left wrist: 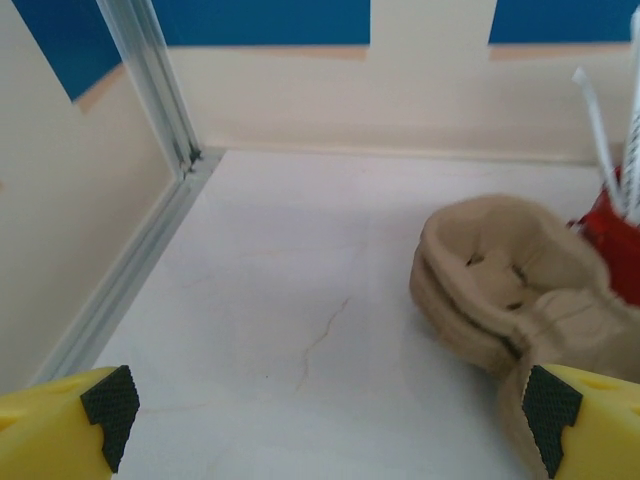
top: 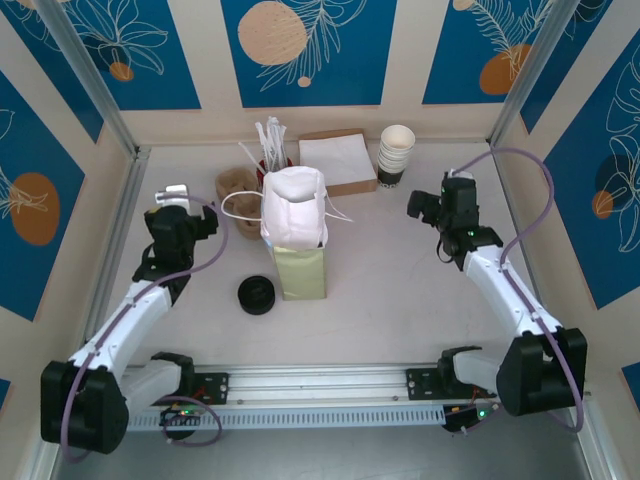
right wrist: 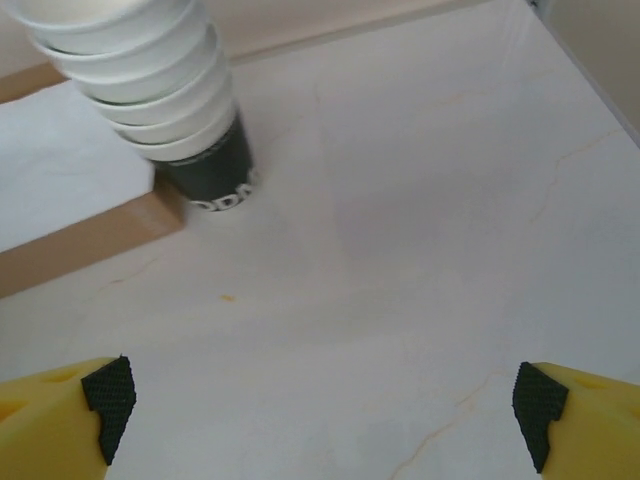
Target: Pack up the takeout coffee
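Note:
The takeout coffee is hidden from view. A tall paper bag (top: 300, 268) with olive-yellow sides and a crumpled white top stands in the middle of the table. My left gripper (top: 203, 220) hovers left of the bag, open, and bare table and part of a brown pulp cup carrier show between its fingers (left wrist: 328, 412). My right gripper (top: 424, 206) is well to the right of the bag near the stacked cups. It is open too, with bare table between its yellow fingers (right wrist: 323, 408).
A flat black disc (top: 257, 295) lies left of the bag's base. Brown pulp cup carriers (left wrist: 510, 290) and a red holder with straws (left wrist: 615, 240) sit behind the bag. Stacked white cups (right wrist: 150, 80) stand by a wooden napkin tray (right wrist: 80, 240). Walls enclose the table.

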